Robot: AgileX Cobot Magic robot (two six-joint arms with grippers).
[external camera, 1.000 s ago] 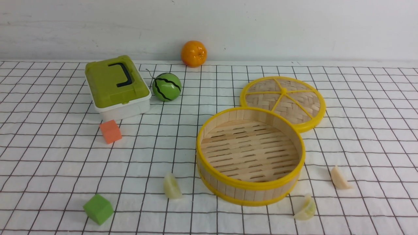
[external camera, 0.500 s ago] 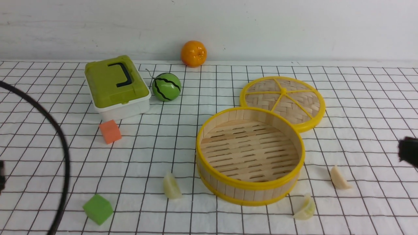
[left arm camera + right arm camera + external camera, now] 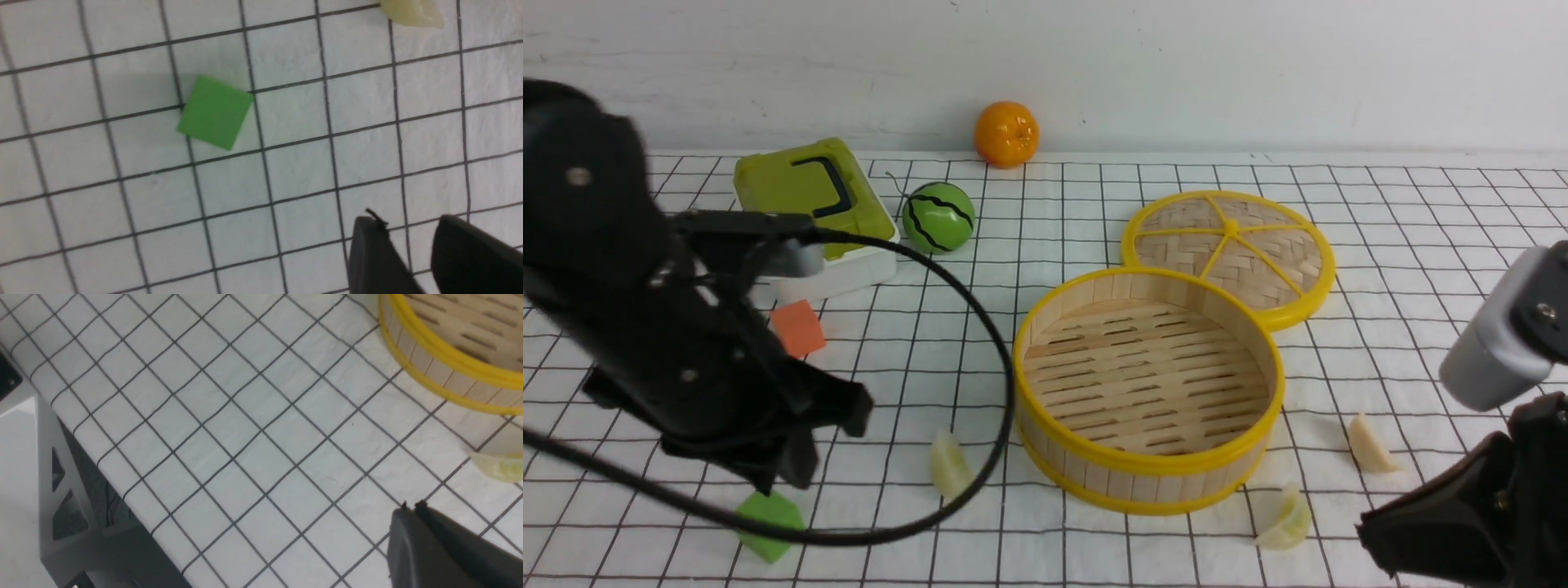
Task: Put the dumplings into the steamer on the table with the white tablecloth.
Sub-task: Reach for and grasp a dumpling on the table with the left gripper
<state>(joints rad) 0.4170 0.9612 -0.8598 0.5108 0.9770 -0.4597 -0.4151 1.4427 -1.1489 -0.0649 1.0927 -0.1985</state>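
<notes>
The steamer [image 3: 1143,483] stands empty at mid table on the white tablecloth [image 3: 1421,245]. Three dumplings lie on the cloth around it: one to its left front [image 3: 952,467], one at its right front [image 3: 1286,520], one further right [image 3: 1370,447]. My left gripper [image 3: 408,222] is open and empty, above the cloth near the green cube [image 3: 215,112], with the left dumpling [image 3: 412,12] further off. My right gripper [image 3: 410,507] is shut and empty, above bare cloth a short way from a yellowish dumpling [image 3: 500,467] and the steamer [image 3: 449,355].
The woven lid [image 3: 1229,245] lies behind the steamer. A green-lidded box [image 3: 800,192], a watermelon ball [image 3: 938,217], an orange [image 3: 1007,133] and an orange cube [image 3: 799,328] stand at the back left. My left arm's cable [image 3: 1005,384] loops near the steamer. The table's edge and grey frame [image 3: 24,457] show.
Both arms have come into the front view, the left over the table's left side, the right from the lower right corner. The dumplings, steamer and cubes have not moved.
</notes>
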